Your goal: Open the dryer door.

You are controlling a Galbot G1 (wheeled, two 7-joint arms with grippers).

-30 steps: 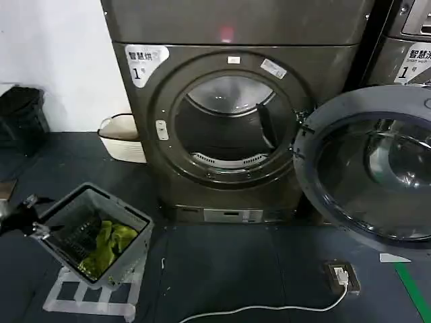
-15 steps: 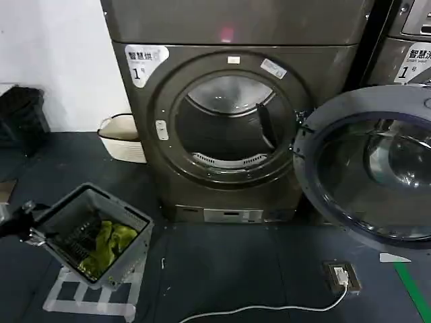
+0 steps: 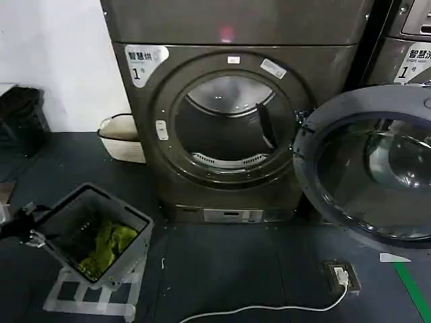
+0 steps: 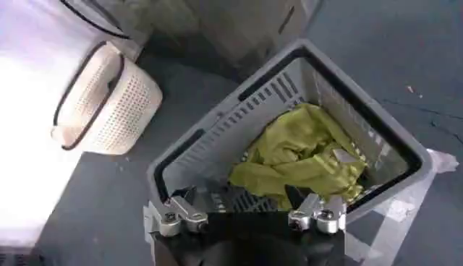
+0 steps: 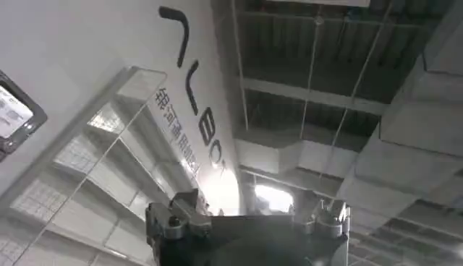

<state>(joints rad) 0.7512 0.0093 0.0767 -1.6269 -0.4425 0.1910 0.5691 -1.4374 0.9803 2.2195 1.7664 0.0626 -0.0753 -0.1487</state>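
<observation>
gaping wide, the dryer door [image 3: 367, 168] hangs rightward — left hand [image 4: 246, 217] open above the basket [image 4: 217, 144].

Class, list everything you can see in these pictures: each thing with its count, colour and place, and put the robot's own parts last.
dryer: one, brown-grey, centre back.
dryer door: one, grey inner face around dark glass, swung open at the dryer's right.
second machine: one, partly seen, far right.
grey basket: one, on the floor at front left.
green cloth: one, inside the grey basket.
white basket: one, by the wall left of the dryer.
socket: one, with a white cable, on the floor at front right.
left gripper: open, at the grey basket's near rim.
right gripper: open, pointing up at the ceiling.
</observation>
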